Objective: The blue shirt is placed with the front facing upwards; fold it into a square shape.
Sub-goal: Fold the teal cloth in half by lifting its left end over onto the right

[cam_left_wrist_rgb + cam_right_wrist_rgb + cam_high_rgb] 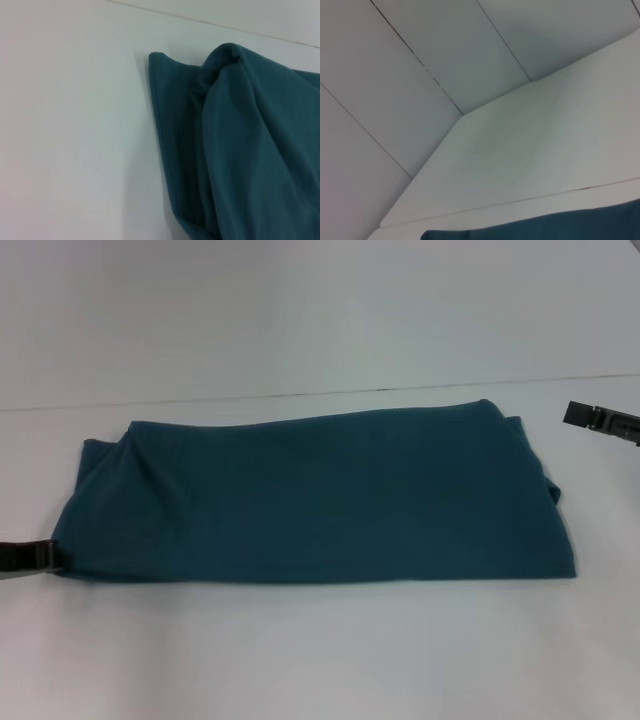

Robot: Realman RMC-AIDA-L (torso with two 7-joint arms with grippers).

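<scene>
The blue shirt [320,500] lies on the white table [320,650], folded into a long band running left to right, with no lettering showing. Its left end, with layered folds, fills the right half of the left wrist view [240,145]. A strip of it shows in the right wrist view [545,227]. My left gripper [40,556] is at the shirt's front left corner, low at the table. My right gripper [585,417] is at the right edge of the head view, apart from the shirt's far right corner.
The white table has a seam line [300,393] behind the shirt. Pale wall panels [420,65] stand beyond the table's far edge. Bare table surface lies in front of and behind the shirt.
</scene>
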